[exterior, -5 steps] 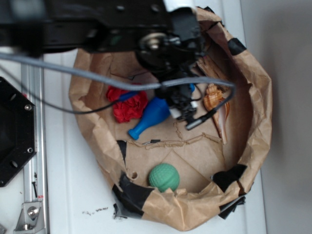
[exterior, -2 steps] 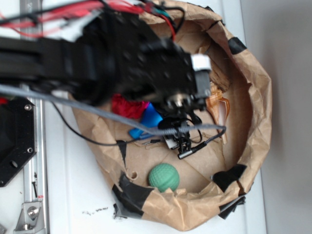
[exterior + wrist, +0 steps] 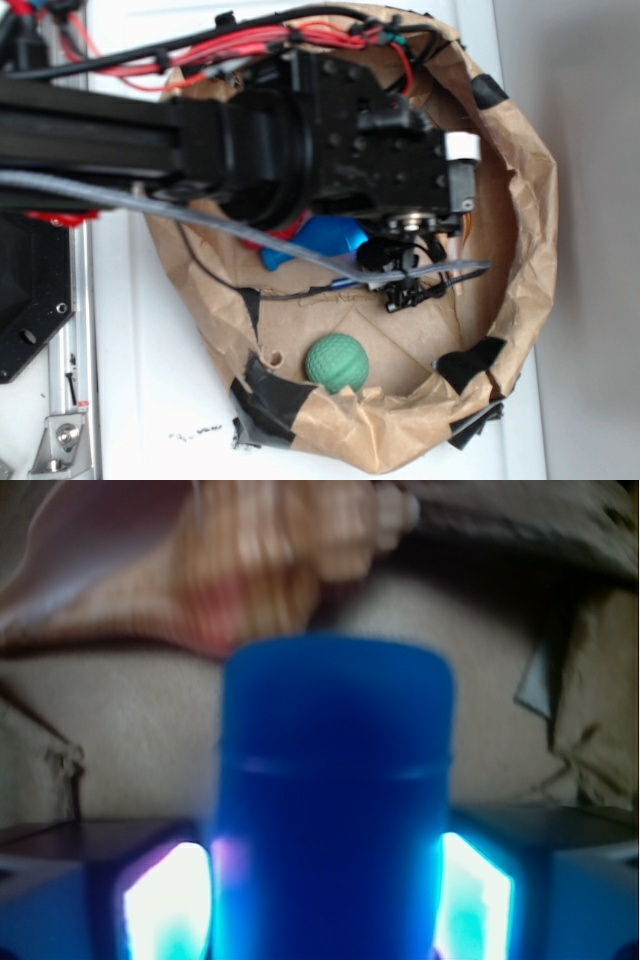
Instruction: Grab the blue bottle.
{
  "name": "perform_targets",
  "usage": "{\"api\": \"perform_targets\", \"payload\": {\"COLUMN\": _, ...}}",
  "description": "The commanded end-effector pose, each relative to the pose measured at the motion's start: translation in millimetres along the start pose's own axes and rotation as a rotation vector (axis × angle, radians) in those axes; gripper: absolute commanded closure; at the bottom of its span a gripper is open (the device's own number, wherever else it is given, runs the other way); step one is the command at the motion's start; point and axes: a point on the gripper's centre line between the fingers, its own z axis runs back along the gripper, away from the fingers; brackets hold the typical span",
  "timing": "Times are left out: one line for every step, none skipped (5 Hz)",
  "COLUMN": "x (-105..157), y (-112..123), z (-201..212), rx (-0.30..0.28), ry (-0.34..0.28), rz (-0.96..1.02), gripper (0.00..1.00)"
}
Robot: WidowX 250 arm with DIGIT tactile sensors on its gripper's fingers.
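The blue bottle (image 3: 335, 800) fills the middle of the wrist view, its wide smooth body standing between my two fingers (image 3: 165, 900). My gripper (image 3: 335, 890) is shut on it, with a pad tight against each side. In the exterior view only part of the blue bottle (image 3: 325, 240) shows under the black arm (image 3: 300, 140). The arm hides only part of the fingers there.
Everything sits inside a crumpled brown paper bowl (image 3: 530, 200) patched with black tape. A green textured ball (image 3: 337, 362) lies near its front wall. A tan shell-like object (image 3: 250, 560) lies just beyond the bottle. A black plate (image 3: 30, 290) lies to the left, outside the bowl.
The arm has come down on the bottle. The bottle has shifted slightly right. The red cloth and the shell are now mostly covered in the exterior view.
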Motion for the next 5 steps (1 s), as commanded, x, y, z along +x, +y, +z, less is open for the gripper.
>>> {"api": "perform_targets", "payload": {"x": 5.6, "y": 12.6, "z": 79.2, "rx": -0.045, "ry": -0.107, "rz": -0.256, "gripper": 1.00}}
{"api": "perform_targets", "payload": {"x": 5.9, "y": 19.7, "z": 129.3, "rx": 0.032, "ry": -0.144, "rz": -0.351, "gripper": 1.00}}
{"api": "perform_targets", "payload": {"x": -5.0, "y": 22.2, "z": 171.9, "rx": 0.016, "ry": -0.172, "rz": -0.274, "gripper": 1.00}}
{"api": "perform_targets", "payload": {"x": -9.7, "y": 14.6, "z": 173.4, "rx": 0.029, "ry": -0.168, "rz": -0.287, "gripper": 1.00}}
{"api": "perform_targets", "payload": {"x": -17.8, "y": 9.0, "z": 160.7, "rx": 0.041, "ry": -0.126, "rz": -0.248, "gripper": 1.00}}
